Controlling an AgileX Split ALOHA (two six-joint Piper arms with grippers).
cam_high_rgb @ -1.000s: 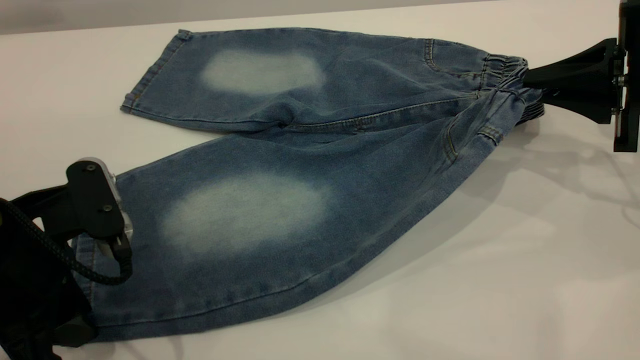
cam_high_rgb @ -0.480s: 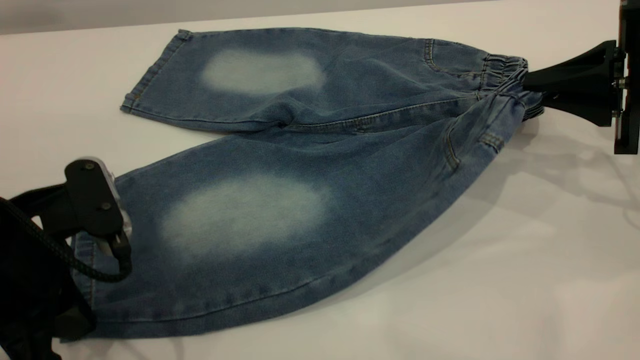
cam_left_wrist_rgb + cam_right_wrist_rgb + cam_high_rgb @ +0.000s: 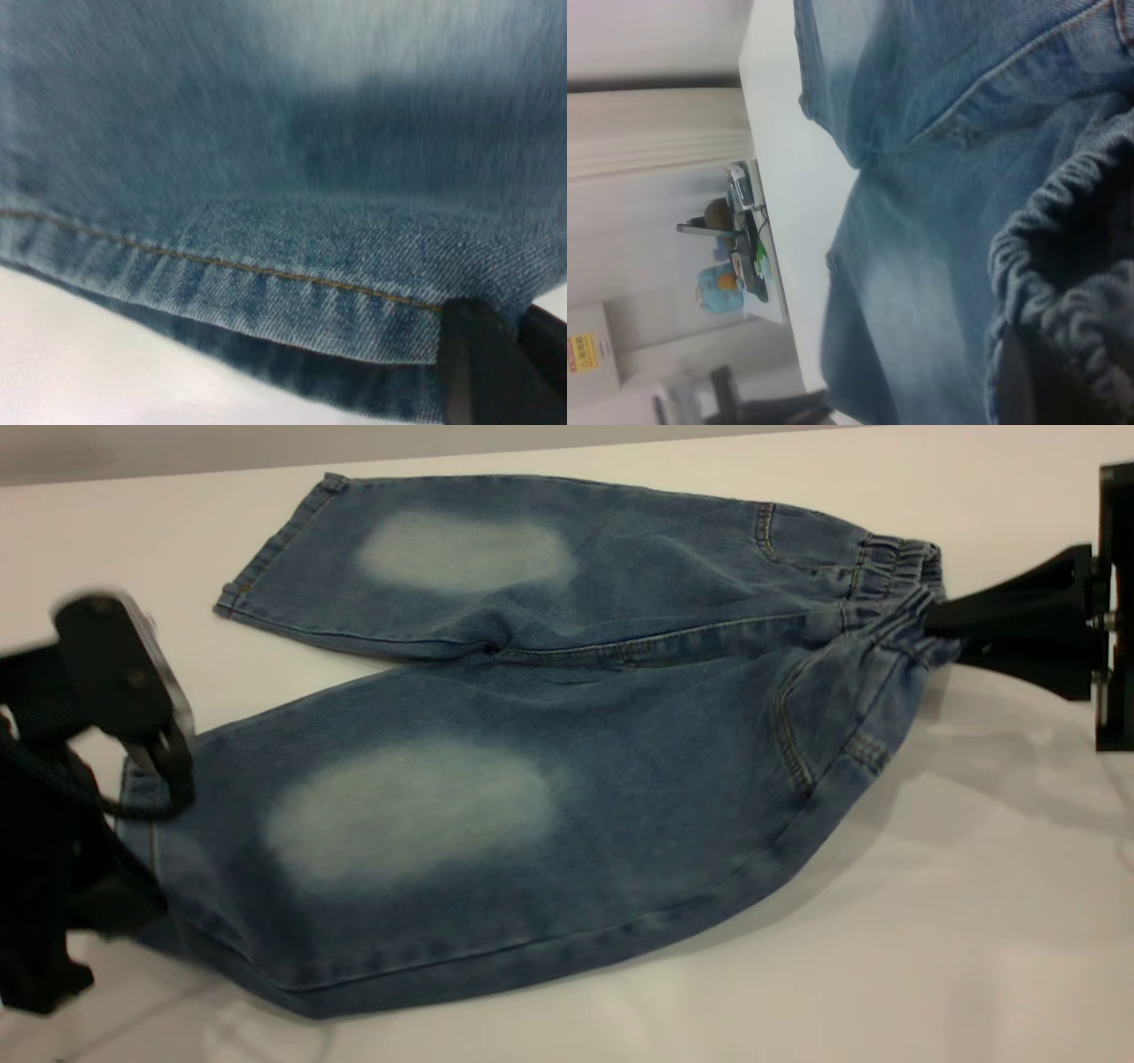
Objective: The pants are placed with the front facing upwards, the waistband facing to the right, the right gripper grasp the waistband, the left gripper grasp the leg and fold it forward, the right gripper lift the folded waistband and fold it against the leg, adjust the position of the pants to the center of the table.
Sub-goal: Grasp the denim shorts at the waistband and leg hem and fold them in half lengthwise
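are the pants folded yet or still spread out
Spread out, not yet folded: the pants show both legs side by side, while the left gripper lifts the near hem and the right gripper pinches the waistband.

Left gripper (image 3: 133, 886): matte black plastic mostly, with a silver metal part beside the upper plate. Broad flat plate with rounded corners on the upper housing, two small round screw heads set into its face. A braided black cable loops down from beneath the plate. Lower body is a blocky black mass. One finger (image 3: 483, 367) is dark and smooth-sided, with a squared edge.

Right gripper (image 3: 939, 615): matte black plastic. Tapered, wedge-shaped fingers narrowing to a point. Flat black mounting bar behind, small metallic fasteners along its edge.
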